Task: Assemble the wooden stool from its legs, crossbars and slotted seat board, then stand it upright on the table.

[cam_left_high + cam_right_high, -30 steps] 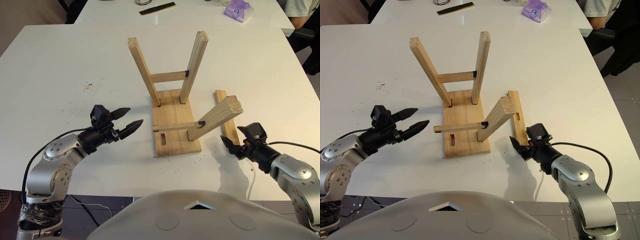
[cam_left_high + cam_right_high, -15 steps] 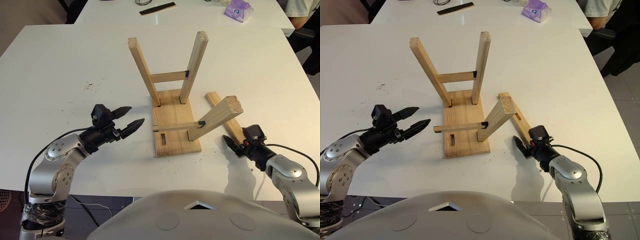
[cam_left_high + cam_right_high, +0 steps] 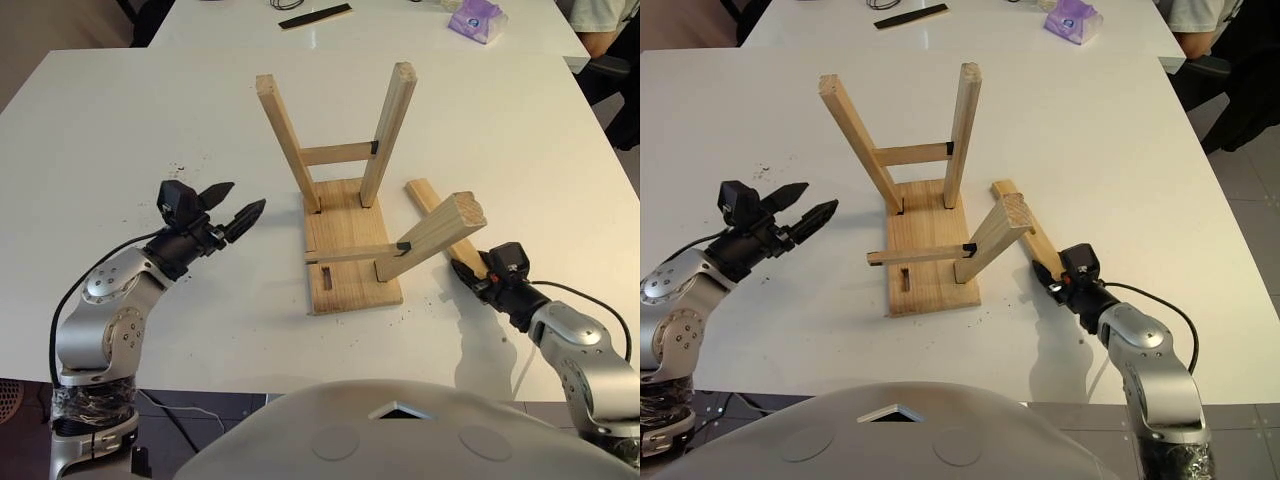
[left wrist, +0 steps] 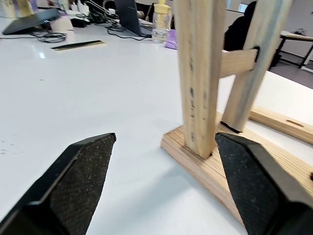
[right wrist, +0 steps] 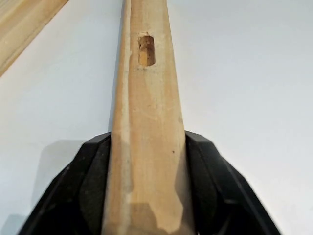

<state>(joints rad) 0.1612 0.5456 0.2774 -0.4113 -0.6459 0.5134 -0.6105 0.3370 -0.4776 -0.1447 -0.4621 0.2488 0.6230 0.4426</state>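
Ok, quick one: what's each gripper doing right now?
Left gripper: open, holding nothing.
Right gripper: closed on the loose wooden leg.

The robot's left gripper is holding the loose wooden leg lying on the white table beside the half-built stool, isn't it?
Not the left: the right gripper is holding the loose pale wooden leg with a slot, lying on the white table beside the half-built stool. The right wrist view shows its fingers against both sides.
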